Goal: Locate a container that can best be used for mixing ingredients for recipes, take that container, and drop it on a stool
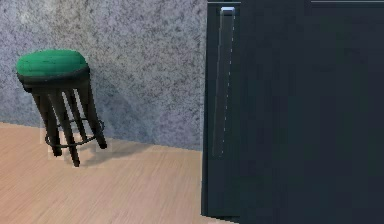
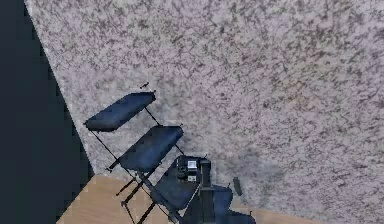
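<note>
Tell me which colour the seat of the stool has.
Plain green. The forward view shows the stool's seat best.

No readable text, label, number or sign stands on anything.

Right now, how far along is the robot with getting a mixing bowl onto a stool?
Done: a stool with a green seat is in sight by the wall ahead. In hand: the gripper is out before dark blue folding chairs; I cannot tell whether it holds anything. Left: no bowl lies on the stool, so the drop is not yet done.
</note>
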